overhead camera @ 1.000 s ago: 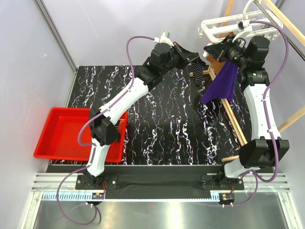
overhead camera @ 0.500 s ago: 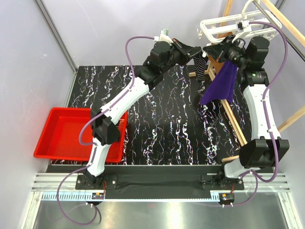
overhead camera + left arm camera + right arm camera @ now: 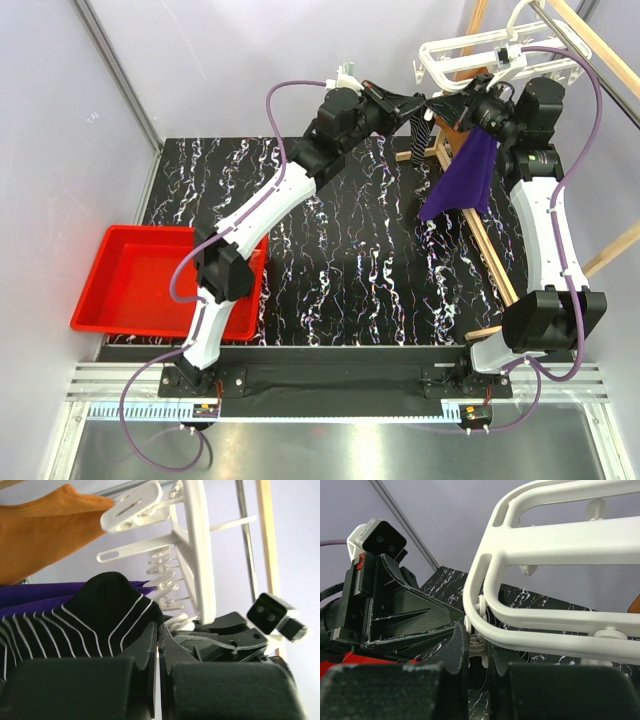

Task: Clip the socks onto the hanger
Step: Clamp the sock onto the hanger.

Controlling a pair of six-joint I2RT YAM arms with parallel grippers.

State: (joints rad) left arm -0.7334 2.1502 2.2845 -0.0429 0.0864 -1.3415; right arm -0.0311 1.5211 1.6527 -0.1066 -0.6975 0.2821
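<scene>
Moved the sock slightly since a second ago, closer to the hanger. Nearest, at 8 o'clock, red tray overlapping the worktop's left edge. Farther, at 2 o'clock, purple cloth hanging from the hanger's clips. Beyond it, left jaws pressed together on the sock's edge, striped fabric hanging below them, clear of the worktop. Just right of these, right jaws nearly closed, pinching one white clip under the hanger's corner. Sock close to that clip; touching or not, cannot tell. Farthest, at 1 o'clock, hanger high beside the rack's beams, rows of clips dangling, orange cloth alongside in the left wrist view.
</scene>
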